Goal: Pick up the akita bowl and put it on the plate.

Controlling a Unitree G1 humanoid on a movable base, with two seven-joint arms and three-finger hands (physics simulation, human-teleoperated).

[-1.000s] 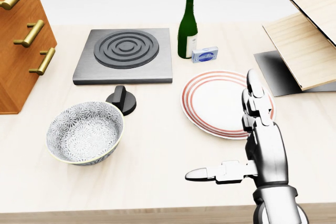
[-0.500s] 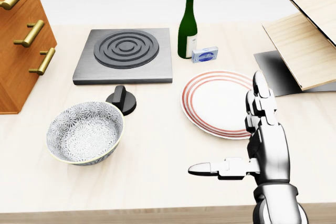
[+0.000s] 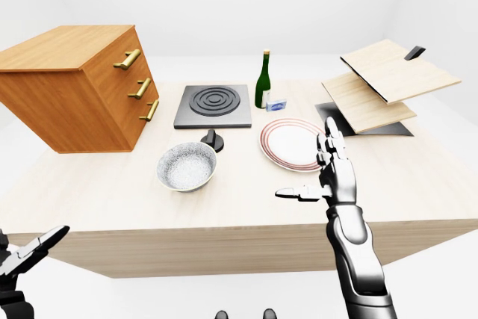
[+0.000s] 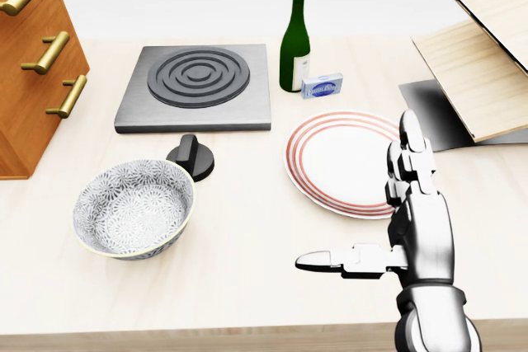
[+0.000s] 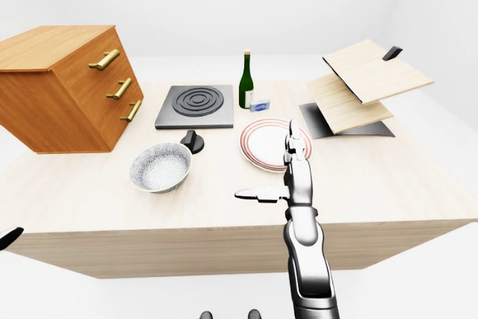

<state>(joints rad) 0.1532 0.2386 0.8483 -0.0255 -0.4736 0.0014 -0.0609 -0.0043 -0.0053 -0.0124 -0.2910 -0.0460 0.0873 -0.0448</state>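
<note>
Akita bowl [image 4: 134, 208] upright on the counter [image 4: 247, 237], lower left of the head view, untouched, right hand [image 4: 422, 243] well apart to its right, fingers spread wide, empty, left hand [image 3: 26, 255] low below the counter edge, open, red-ringed plate [image 4: 342, 162] beyond, black knob [image 4: 192, 157], hob [image 4: 196, 86], green bottle [image 4: 294, 43] farthest.

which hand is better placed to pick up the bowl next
Probably the right hand: it is open above the table by the plate. The left hand sits low, below the table edge, though the akita bowl lies leftward.
</note>
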